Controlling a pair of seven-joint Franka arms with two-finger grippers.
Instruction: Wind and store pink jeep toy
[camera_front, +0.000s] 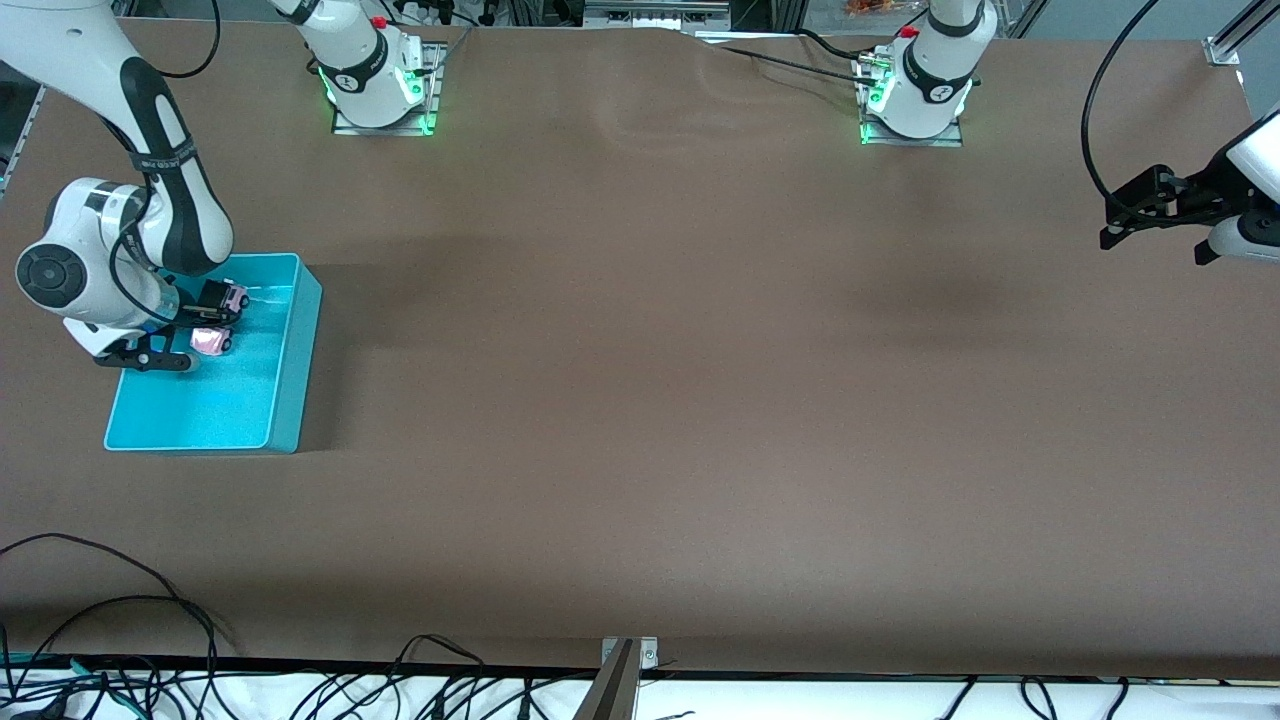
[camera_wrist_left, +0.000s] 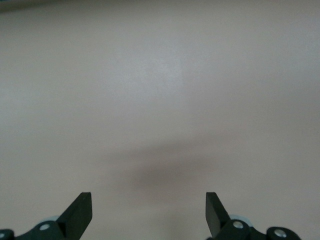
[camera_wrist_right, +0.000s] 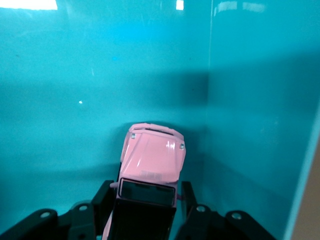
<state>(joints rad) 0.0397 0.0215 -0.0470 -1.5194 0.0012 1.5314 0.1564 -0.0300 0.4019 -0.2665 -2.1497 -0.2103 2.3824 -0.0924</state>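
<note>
- table (camera_front: 700, 400): wide brown top; the bin is the landmark for everything below.
- bin (camera_front: 285, 400): turquoise, open-topped, at the right arm's end of the table; its smooth floor and walls fill the right wrist view.
- left gripper (camera_wrist_left: 149, 212): waits well apart from the bin, over bare table at the left arm's end, jaws spread with nothing between them.
- right gripper (camera_wrist_right: 145, 200): reaches down inside the bin, near its corner farthest from the front camera, jaws pinching the jeep.
- jeep (camera_wrist_right: 150, 170): pale pink with a black rear roof, held inside the bin, low over the floor; whether its wheels touch i cannot tell.
- the jaws press on the jeep's two sides at the middle, by the windshield; the pink hood sticks out past the fingertips.
- handling, as i judge it: light, stiff and glossy, so it may slip; the flat sides are the best hold, and the wheels will roll once it is let go.
</note>
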